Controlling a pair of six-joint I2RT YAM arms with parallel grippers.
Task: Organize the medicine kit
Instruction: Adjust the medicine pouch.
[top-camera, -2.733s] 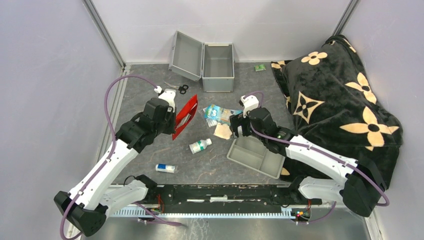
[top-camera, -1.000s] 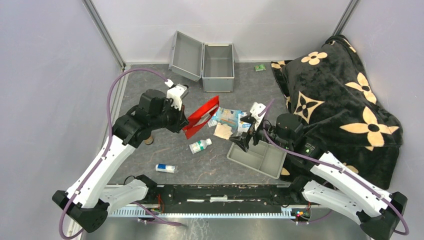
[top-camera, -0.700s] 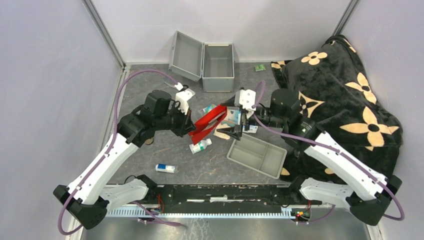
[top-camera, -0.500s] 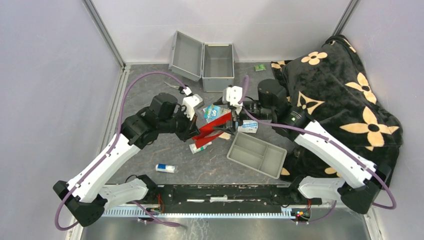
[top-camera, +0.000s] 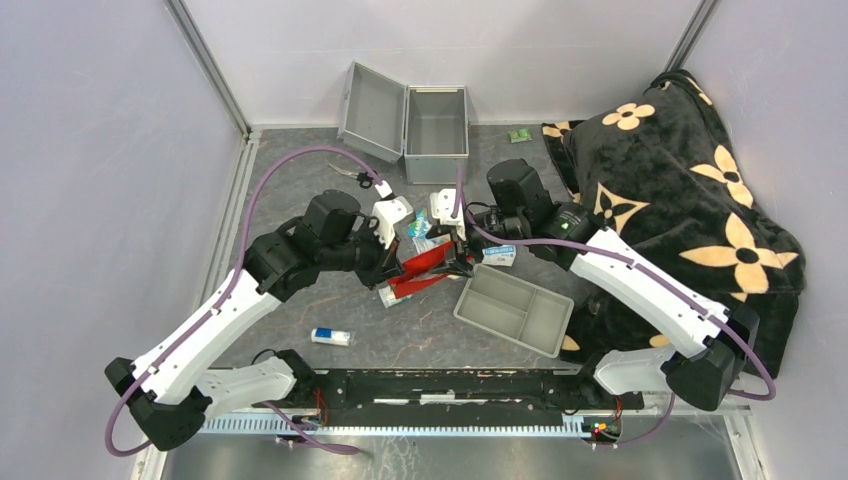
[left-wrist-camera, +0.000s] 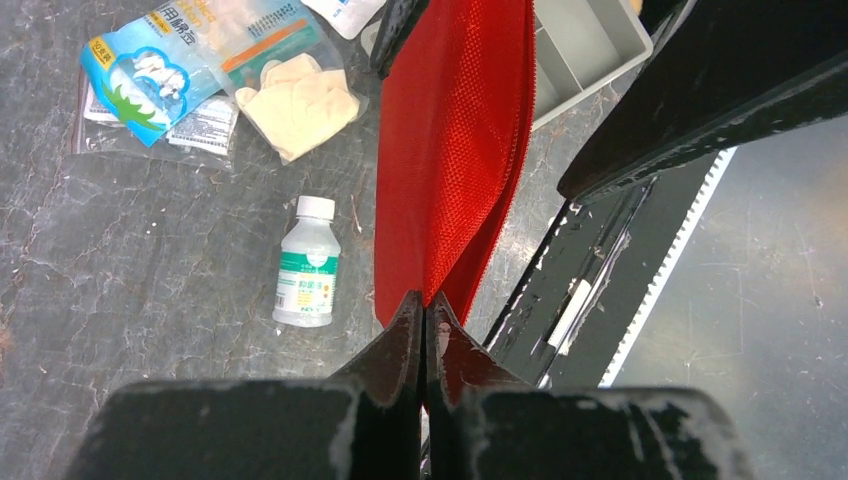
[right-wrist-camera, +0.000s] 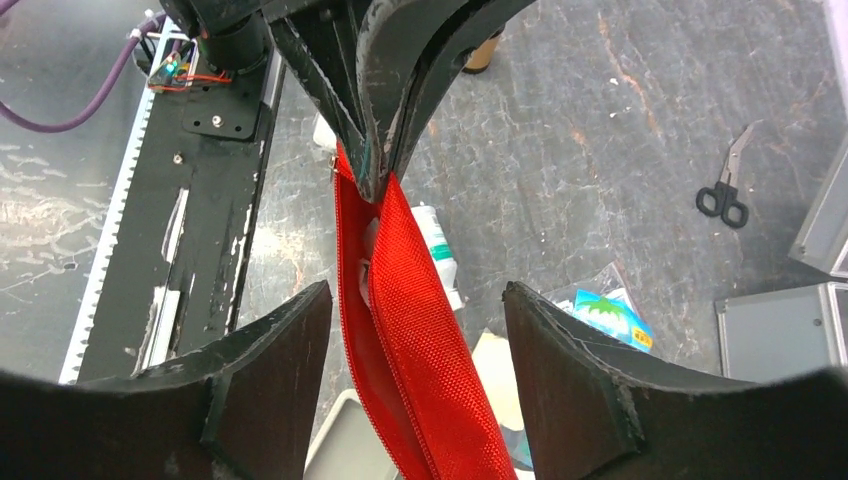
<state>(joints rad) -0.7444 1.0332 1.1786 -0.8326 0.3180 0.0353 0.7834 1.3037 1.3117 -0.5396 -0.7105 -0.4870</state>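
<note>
The medicine kit (top-camera: 437, 120), a silver-grey metal case, stands open at the back of the table with its lid (top-camera: 372, 110) swung to the left. My left gripper (top-camera: 393, 270) is shut on one end of a flat red pouch (top-camera: 425, 268) and holds it off the table; in the left wrist view the fingertips (left-wrist-camera: 425, 305) pinch the pouch (left-wrist-camera: 450, 150) at its edge. My right gripper (right-wrist-camera: 415, 300) is open, its jaws straddling the other end of the pouch (right-wrist-camera: 420, 340) with a gap on each side.
A grey divided tray (top-camera: 515, 308) lies right of the pouch. A small bottle (left-wrist-camera: 305, 270), tan gloves (left-wrist-camera: 300, 100) and a blue packet (left-wrist-camera: 140, 70) lie under the pouch. Scissors (top-camera: 352, 175), a small box (top-camera: 331, 336) and a black flowered blanket (top-camera: 680, 200) are also here.
My right arm has swung left from the tray to the pouch, and its jaws have narrowed around it. My left gripper has carried the pouch right, toward the middle.
</note>
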